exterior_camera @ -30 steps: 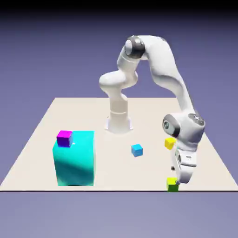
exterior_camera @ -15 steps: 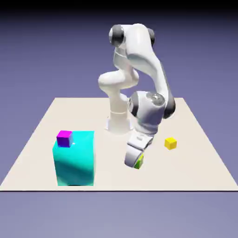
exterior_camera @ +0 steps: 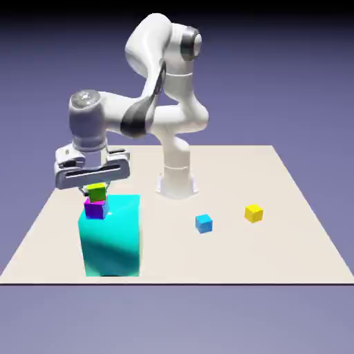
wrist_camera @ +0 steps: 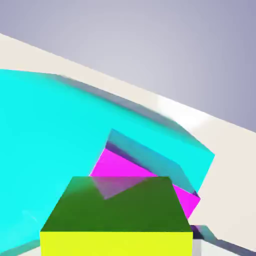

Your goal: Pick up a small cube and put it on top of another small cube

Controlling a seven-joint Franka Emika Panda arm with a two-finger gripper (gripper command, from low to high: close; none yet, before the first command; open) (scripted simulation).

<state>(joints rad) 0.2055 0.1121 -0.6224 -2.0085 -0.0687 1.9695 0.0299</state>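
Blue cube [exterior_camera: 204, 223] and yellow cube [exterior_camera: 254, 213] sit right of cyan block [exterior_camera: 112, 238].

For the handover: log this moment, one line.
stack: lime cube on magenta cube, twisted | under: cyan block | tool: at lime cube, grip unclear | on table: blue cube, yellow cube

yellow cube [exterior_camera: 254, 213]: open table around | cyan block [exterior_camera: 112, 238]: obstacle (bulky)

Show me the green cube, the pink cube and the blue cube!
Green cube [exterior_camera: 97, 193]: exterior view, front side.
Pink cube [exterior_camera: 95, 209]: exterior view, front side.
Blue cube [exterior_camera: 204, 224]: exterior view, middle of the cube.
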